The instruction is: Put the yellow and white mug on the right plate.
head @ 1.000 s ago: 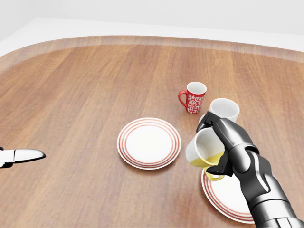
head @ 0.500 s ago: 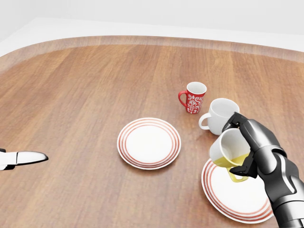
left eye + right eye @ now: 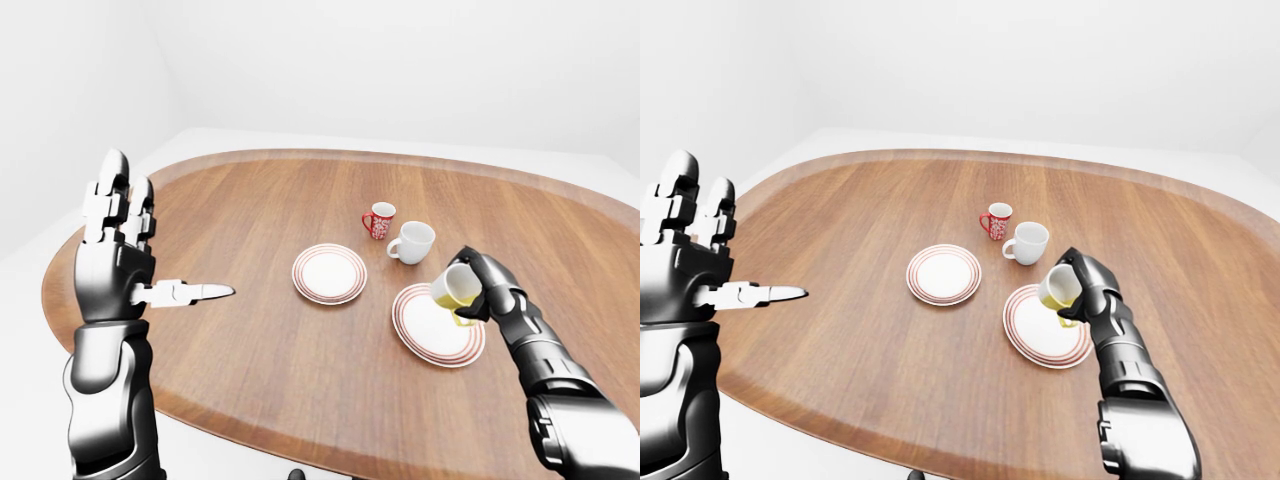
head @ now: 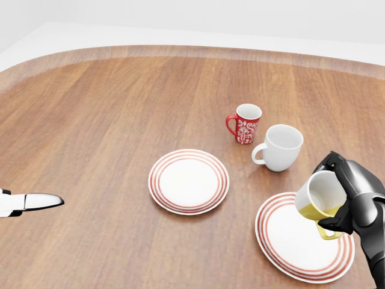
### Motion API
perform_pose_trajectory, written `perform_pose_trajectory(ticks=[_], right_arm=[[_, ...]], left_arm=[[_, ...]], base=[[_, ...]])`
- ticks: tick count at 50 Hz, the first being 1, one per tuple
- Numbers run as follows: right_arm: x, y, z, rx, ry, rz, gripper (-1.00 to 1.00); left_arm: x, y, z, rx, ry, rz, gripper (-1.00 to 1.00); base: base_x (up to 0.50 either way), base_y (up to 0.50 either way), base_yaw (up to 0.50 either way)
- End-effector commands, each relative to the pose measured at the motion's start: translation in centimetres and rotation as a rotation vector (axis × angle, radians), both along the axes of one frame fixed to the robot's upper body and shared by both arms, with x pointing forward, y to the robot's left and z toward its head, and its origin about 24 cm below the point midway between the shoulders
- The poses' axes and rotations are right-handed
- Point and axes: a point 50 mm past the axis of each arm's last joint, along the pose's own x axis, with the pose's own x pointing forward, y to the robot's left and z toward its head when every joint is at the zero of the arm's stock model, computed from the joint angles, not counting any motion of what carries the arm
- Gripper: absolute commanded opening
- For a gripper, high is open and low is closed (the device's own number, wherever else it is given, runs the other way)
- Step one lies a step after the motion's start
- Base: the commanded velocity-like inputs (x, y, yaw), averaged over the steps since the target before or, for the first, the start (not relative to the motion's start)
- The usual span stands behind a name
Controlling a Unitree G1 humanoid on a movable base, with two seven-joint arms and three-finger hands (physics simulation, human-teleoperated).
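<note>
Left-eye view: oval wooden table (image 3: pixel 300 380) amid white walls; right hand (image 4: pixel 352 195) grips the mug (image 4: pixel 319 197).

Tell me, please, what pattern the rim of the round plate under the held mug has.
Concentric red rings on white round plate, clearest in the head view.

Right hand (image 4: pixel 349 198) clenched; left hand (image 3: pixel 118 245) raised, fingers spread.

The mug (image 4: pixel 320 197) in the dark metallic right hand (image 4: pixel 352 201) is white above, yellow below. Beneath it, a white plate (image 4: pixel 283 238) with red rim rings; its twin (image 4: pixel 189 181) lies leftward. Beyond the hand: plain white mug (image 4: pixel 280 147), red white-patterned mug (image 4: pixel 246 123), brown woodgrain table (image 4: pixel 108 120).
</note>
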Motion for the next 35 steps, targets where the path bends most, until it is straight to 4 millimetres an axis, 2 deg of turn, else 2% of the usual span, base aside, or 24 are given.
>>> perform_pose_trajectory(ticks=[1, 17, 35], right_arm=[[-0.9, -1.8, -0.8, -0.053, 0.033, -0.080, -1.00], [-1.8, -1.5, -2.9, -0.057, 0.094, -0.116, -1.00], [-1.9, -0.5, -3.8, -0.083, 0.112, -0.098, -1.00]], left_arm=[[0.0, -0.1, -0.1, 0.002, 0.005, -0.001, 0.97], [0.0, -0.1, -0.2, 0.004, 0.010, -0.002, 0.97], [0.1, -0.3, -0.3, 0.007, 0.013, -0.006, 0.97]], base=[[0.00, 0.00, 0.00], [0.00, 0.00, 0.00], [0.00, 0.00, 0.00]])
